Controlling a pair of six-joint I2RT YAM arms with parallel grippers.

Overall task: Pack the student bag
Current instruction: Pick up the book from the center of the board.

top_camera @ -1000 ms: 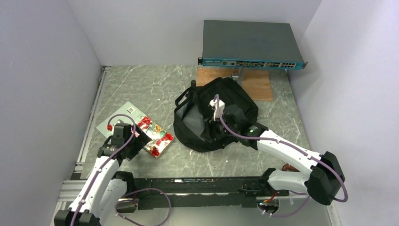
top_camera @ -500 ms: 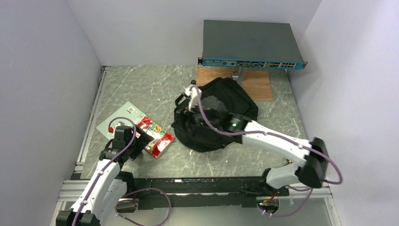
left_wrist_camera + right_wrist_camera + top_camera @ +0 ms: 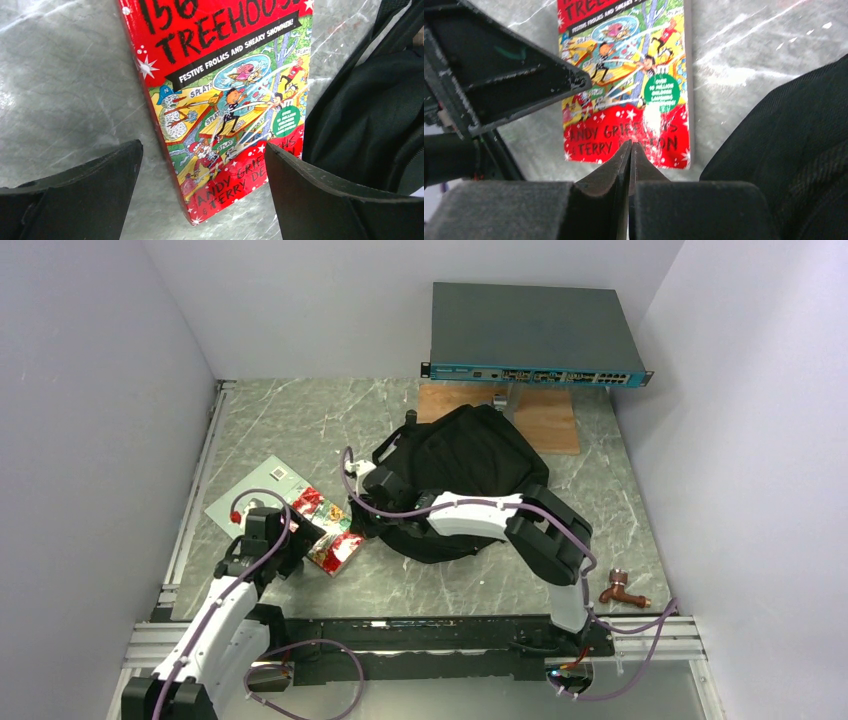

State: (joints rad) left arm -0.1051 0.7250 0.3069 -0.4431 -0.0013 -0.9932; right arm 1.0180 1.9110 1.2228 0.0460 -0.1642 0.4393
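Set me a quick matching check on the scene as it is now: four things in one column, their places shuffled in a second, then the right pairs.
Things:
1. student bag
2. red book
3. grey rack-mount box
4. copper fitting

Places:
A. front right, near the edge
B. at the very back
C. in the middle
D. lying flat, just left of the bag

Pairs: 1-C, 2-D, 3-B, 4-A

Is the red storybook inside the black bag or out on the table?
Out. The book lies flat on the table beside the bag, cover up, with the left gripper open over it.
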